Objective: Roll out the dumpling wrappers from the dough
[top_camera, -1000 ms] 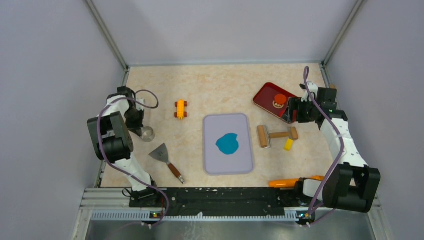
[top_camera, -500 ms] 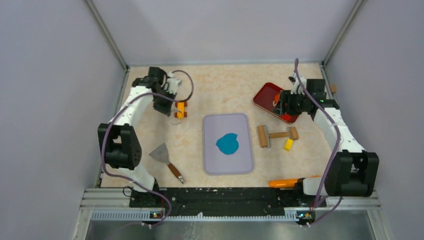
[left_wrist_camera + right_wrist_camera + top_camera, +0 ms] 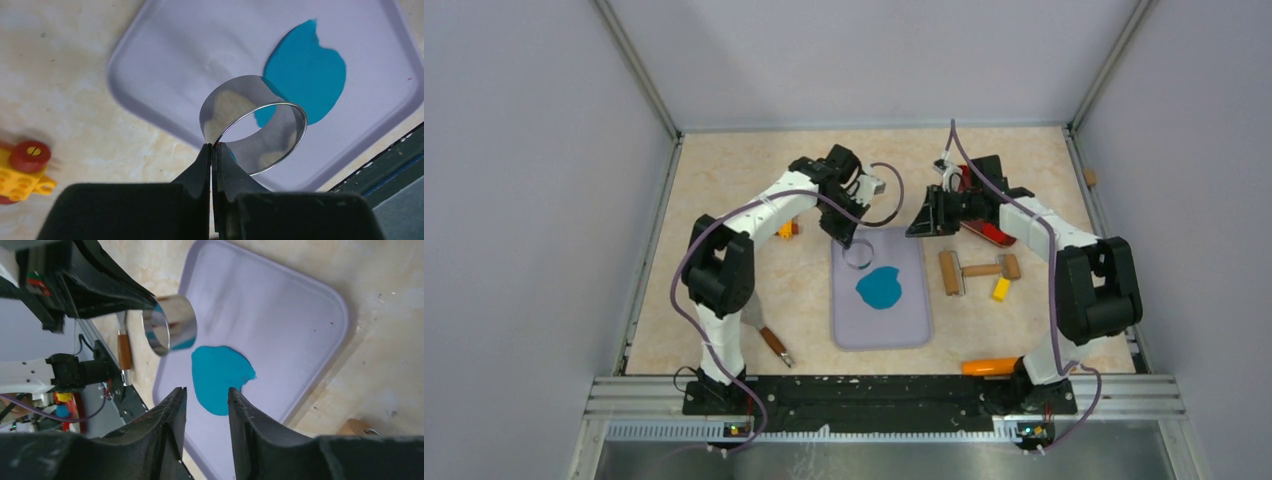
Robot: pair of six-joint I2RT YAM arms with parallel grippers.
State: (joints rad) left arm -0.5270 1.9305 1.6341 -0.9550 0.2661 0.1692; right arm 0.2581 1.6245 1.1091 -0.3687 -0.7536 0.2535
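Over the far-left corner of the lavender mat [image 3: 864, 325], the left gripper [image 3: 212, 147] is clamped on a metal ring cutter [image 3: 252, 125]. The dough [image 3: 879, 288], a flattened patch, lies mid-mat. The right gripper [image 3: 206, 395], jaws slightly apart and empty, hovers by the far-right corner. Cutting seems at hand: centre the ring over the dough, then press down.

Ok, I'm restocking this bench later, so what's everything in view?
mat: one, lavender, table centre
dough: one flat patch, teal, on the mat
ring cutter: one, shiny metal, above the mat
roller: one, tan wood, right of mat
block: one, yellow, beside the roller
tray: one, red, far right, partly hidden
toy brick: one, yellow-red, left of mat
scraper: one, brown handle showing, near left
orange tool: one, near right
left gripper: black, shut on the ring cutter
right gripper: black, open, empty
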